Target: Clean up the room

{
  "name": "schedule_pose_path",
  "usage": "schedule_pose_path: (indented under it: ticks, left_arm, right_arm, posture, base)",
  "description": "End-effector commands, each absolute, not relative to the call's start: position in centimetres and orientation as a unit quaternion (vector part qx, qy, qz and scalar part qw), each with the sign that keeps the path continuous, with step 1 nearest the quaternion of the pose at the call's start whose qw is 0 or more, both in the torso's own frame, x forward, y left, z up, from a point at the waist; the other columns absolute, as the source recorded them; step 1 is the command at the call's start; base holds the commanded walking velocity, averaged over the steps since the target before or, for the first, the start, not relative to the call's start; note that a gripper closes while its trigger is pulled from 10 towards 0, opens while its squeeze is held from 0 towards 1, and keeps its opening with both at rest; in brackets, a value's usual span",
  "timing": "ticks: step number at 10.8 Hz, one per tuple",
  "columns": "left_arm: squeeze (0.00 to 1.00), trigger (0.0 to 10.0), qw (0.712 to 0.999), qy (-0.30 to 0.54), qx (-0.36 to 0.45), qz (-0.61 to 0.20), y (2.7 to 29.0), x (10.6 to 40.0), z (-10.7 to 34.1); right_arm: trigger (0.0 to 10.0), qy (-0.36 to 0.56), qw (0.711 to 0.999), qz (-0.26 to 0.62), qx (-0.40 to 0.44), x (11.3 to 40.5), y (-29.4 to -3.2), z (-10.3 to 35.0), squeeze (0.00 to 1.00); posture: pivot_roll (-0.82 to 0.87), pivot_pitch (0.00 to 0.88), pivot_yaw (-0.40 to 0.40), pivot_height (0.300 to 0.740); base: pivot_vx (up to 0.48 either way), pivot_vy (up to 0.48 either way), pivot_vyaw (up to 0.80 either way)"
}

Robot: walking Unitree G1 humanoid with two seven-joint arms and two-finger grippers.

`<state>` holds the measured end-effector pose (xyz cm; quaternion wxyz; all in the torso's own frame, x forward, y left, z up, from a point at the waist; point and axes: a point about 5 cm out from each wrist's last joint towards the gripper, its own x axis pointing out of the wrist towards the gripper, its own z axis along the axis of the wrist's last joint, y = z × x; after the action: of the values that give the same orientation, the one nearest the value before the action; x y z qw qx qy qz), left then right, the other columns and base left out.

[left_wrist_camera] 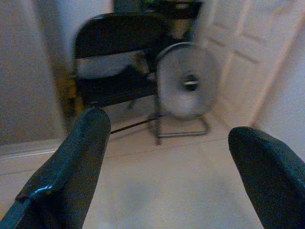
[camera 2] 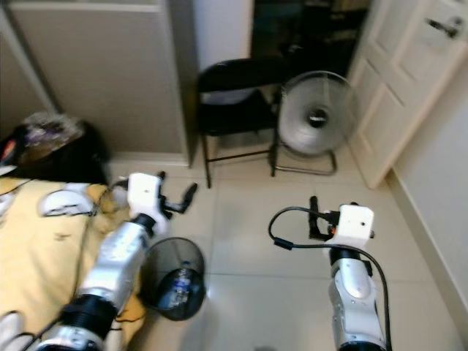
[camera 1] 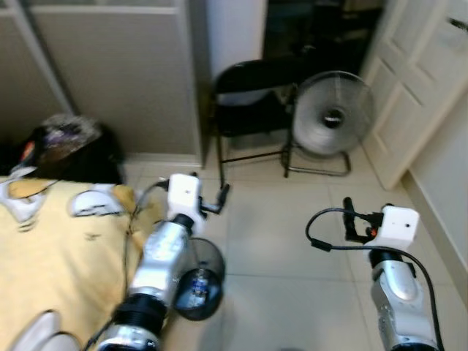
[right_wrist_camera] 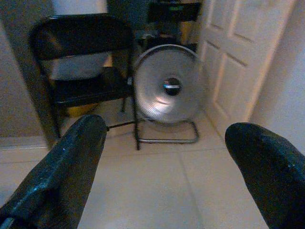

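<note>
A black mesh waste bin (camera 1: 208,257) stands on the tiled floor beside the bed, with a plastic bottle (camera 1: 196,287) lying inside it. My left gripper (camera 1: 213,198) hovers above and just beyond the bin, open, with nothing between its fingers (left_wrist_camera: 81,157). My right gripper (camera 1: 354,217) is held out over bare tiles to the right, also open and empty. Both point toward the black folding chair (right_wrist_camera: 78,57) and the round fan (right_wrist_camera: 167,86) at the far wall.
A bed with a yellow sheet (camera 1: 51,256) fills the left, with white cartoon figures printed on it. A black bag (camera 1: 77,150) sits at its far end. A white panelled door (camera 1: 417,80) stands at the right. Bare tiles (camera 1: 285,241) lie between the arms.
</note>
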<state>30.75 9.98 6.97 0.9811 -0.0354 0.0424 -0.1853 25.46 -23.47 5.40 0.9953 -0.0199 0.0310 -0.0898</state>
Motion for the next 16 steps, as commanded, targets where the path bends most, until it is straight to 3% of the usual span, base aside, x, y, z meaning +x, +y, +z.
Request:
schedule_pose_path:
  ticks: [1, 4, 6, 7, 9, 10, 11, 13, 16]
  left_arm:
    - [0.00, 10.0, 0.981, 0.034, -0.025, -0.188, 10.1, 30.9, 7.2]
    - [0.00, 10.0, 0.982, 0.033, -0.022, -0.182, 10.5, 30.8, 7.0]
    - [0.00, 10.0, 0.986, 0.033, 0.004, -0.164, 10.7, 31.2, 6.9]
    - [0.00, 10.0, 0.980, 0.027, 0.000, -0.199, 10.2, 30.9, 7.1]
    - [0.00, 10.0, 0.980, 0.023, -0.060, -0.189, 9.7, 31.1, 7.7]
    - [0.00, 10.0, 0.981, 0.045, -0.127, -0.142, 10.4, 31.2, 7.2]
    - [0.00, 10.0, 0.981, 0.056, -0.140, -0.122, 11.0, 31.0, 6.7]
    - [0.00, 10.0, 0.982, 0.056, -0.089, -0.159, 10.2, 29.6, 5.9]
    - [0.00, 10.0, 0.978, 0.041, -0.074, -0.193, 9.1, 29.6, 6.6]
  right_arm:
    - [10.0, 0.024, 0.995, -0.091, -0.020, 25.5, -23.5, 5.7, 0.04]
    - [10.0, 0.023, 0.995, -0.091, -0.025, 25.5, -23.6, 5.8, 0.04]
    - [10.0, 0.025, 0.995, -0.094, -0.028, 25.1, -24.1, 5.8, 0.03]
    - [10.0, 0.026, 0.994, -0.098, -0.029, 24.9, -24.3, 5.8, 0.04]
    - [10.0, 0.026, 0.994, -0.104, -0.026, 24.6, -24.2, 5.7, 0.04]
    - [10.0, 0.020, 0.994, -0.102, -0.026, 24.5, -24.0, 5.8, 0.04]
    - [10.0, 0.017, 0.994, -0.102, -0.029, 24.4, -24.0, 5.9, 0.03]
    - [10.0, 0.018, 0.994, -0.100, -0.033, 24.1, -24.1, 5.9, 0.03]
    - [10.0, 0.019, 0.995, -0.091, -0.038, 24.3, -24.0, 6.0, 0.04]
  posture:
    - [-0.20, 0.000, 0.026, 0.736]
    - [-0.19, 0.000, 0.018, 0.736]
    - [-0.21, 0.000, 0.019, 0.736]
    - [-0.21, 0.000, 0.019, 0.736]
    - [-0.23, 0.000, 0.038, 0.736]
    - [-0.23, 0.000, 0.042, 0.736]
    - [-0.24, 0.000, 0.044, 0.736]
    - [-0.23, 0.000, 0.032, 0.736]
    - [-0.22, 0.000, 0.019, 0.736]
  base:
    - [0.000, -0.454, 0.00]
    - [0.000, -0.454, 0.00]
    - [0.000, 0.000, 0.00]
    - [0.000, 0.000, 0.00]
    - [0.461, 0.000, 0.00]
    - [0.431, 0.000, 0.00]
    - [0.435, 0.000, 0.00]
    - [0.433, 0.000, 0.00]
    - [0.466, 0.000, 0.00]
